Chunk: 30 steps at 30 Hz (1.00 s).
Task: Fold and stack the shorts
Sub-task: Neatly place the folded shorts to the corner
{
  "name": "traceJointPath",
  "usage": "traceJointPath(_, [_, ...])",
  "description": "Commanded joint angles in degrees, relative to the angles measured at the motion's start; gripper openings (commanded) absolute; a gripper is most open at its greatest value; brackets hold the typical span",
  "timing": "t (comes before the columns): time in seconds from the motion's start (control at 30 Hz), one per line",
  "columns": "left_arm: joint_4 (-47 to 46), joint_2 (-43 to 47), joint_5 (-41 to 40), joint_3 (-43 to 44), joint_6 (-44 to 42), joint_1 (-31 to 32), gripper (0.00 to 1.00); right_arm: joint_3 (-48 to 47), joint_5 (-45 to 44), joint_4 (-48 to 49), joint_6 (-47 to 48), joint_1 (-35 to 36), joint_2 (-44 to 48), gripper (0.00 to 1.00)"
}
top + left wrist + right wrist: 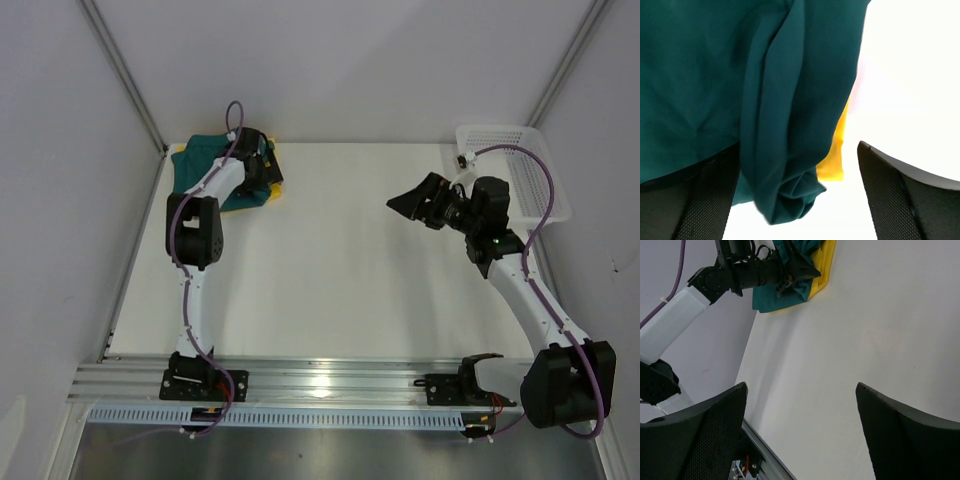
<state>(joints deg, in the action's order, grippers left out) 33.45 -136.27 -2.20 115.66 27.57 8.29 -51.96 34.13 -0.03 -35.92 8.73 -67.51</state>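
One pair of shorts (200, 160) lies on the other pair (272, 197) at the table's (330, 280) far left (left gripper (265, 170) above them); the basket (520, 140) sits at the far right.

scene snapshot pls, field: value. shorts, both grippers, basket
teal shorts: far-left corner of the table, lying on top of the yellow pair, bunched fold at one edge
yellow shorts: underneath, only an edge showing past the teal
stack: teal over yellow; neatness of the fold cannot be judged
left gripper: open, jaws either side of the teal fold, not closed on it
right gripper: open, holding nothing, above bare table on the right
basket: white mesh, far-right corner
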Motion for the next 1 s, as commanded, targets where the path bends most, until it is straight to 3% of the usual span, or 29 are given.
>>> traceJointPath(0.0, [-1.5, 8.5, -1.2, -5.3, -0.5, -0.1, 0.98, -0.5, 1.2, -1.3, 1.4, -0.6, 1.2, 0.91])
traceJointPath(0.23, [-2.6, 25.9, -2.9, -22.7, -2.6, -1.1, 0.99, -0.3, 0.9, -2.7, 1.7, -1.2, 3.8, 0.91])
traceJointPath(0.4, [-4.5, 40.4, -1.2, -30.2, -2.4, -1.1, 0.99, 0.9, 0.2, -5.4, 3.7, -1.3, 6.3, 0.91])
traceJointPath(0.5, [-9.8, 50.6, 1.8, -41.9, 0.1, -0.7, 0.99, 2.0, -2.4, -8.6, 6.5, -1.5, 9.3, 0.92])
traceJointPath(0.6, [-14.0, 61.6, 3.2, -51.6, 1.5, 0.6, 0.99, 3.3, -8.9, -12.5, 9.4, -1.7, 14.4, 0.93])
traceJointPath(0.63, [-14.0, 63.8, 3.1, -53.6, 1.3, 0.9, 0.99, 3.9, -14.6, -13.2, 10.5, -1.7, 16.1, 0.94])
traceJointPath(0.73, [-11.7, 72.0, 2.6, -58.5, 1.6, 2.5, 0.99, 9.3, -20.2, -11.7, 12.8, -1.9, 26.6, 0.95])
traceJointPath(0.97, [-16.8, 97.9, 7.3, -78.4, 5.8, 2.9, 0.99, 17.9, -22.9, -12.6, 14.7, -1.9, 41.3, 1.00])
